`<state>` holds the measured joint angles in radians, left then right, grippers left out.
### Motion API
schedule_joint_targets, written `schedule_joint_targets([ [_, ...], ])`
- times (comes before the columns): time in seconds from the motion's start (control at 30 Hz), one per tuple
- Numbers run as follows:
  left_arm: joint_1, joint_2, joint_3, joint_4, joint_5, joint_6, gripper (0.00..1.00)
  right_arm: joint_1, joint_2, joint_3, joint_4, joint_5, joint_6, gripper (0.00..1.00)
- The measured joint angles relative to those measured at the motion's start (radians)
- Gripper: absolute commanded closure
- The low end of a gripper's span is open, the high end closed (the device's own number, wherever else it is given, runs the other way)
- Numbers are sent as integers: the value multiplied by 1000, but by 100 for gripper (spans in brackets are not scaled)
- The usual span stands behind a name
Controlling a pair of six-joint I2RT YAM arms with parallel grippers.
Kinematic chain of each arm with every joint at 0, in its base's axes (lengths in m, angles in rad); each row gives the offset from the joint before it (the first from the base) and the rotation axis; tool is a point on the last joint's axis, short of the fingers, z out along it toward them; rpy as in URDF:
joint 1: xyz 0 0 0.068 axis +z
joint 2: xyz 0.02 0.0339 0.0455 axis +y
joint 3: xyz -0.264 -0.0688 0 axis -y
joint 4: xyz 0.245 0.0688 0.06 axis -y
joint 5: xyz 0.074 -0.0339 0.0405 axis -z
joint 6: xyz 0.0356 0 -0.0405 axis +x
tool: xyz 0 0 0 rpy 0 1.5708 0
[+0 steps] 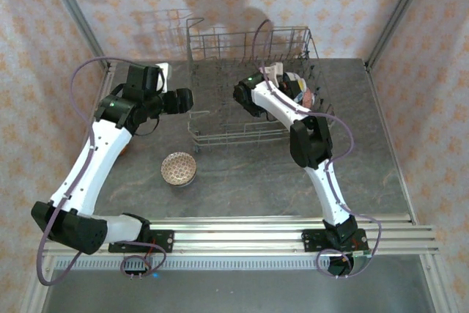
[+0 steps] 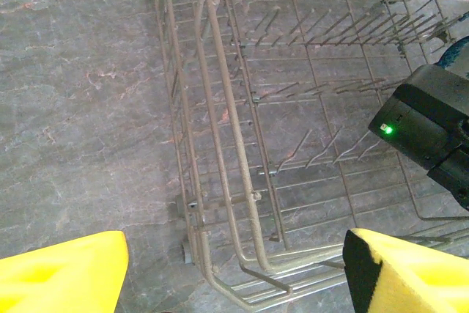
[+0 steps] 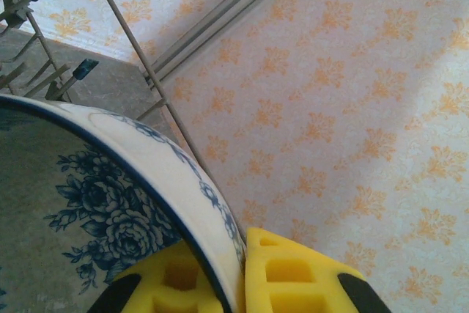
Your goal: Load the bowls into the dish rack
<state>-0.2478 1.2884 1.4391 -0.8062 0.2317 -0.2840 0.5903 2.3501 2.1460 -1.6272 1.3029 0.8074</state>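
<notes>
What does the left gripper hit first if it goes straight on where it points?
The left gripper, open, points at the dish rack's wire side wall, so it would meet those wires first. Depth is unclear, but the wall looks close.

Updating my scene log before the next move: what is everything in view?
dish rack: one, grey wire, far centre of table.
patterned bowl: one, brownish, on table before the rack.
blue-flowered bowl: one, cream and blue, held by its rim.
racked bowls: number unclear, dark and orange, rack's right end.
table: one, grey marbled, under everything.
left hand: one, yellow pads, open, above rack's left edge.
right hand: one, yellow pads, shut on the blue-flowered bowl.
</notes>
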Motion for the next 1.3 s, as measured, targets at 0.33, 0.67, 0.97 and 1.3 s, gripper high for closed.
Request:
schedule_joint_targets([
  [0.33, 2, -6, -13, 7, 0, 1, 22, 0, 1, -5, 0, 38, -48, 100],
  [0.67, 2, -6, -20, 11, 0, 1, 22, -4, 13, 40, -2, 58, -138, 100],
  [0.97, 7, -12, -29, 11, 11, 4, 22, -4, 21, 53, -2, 58, -190, 99],
  [1.3, 8, -24, -47, 12, 22, 5, 21, 2, 69, 63, -3, 60, -221, 97],
])
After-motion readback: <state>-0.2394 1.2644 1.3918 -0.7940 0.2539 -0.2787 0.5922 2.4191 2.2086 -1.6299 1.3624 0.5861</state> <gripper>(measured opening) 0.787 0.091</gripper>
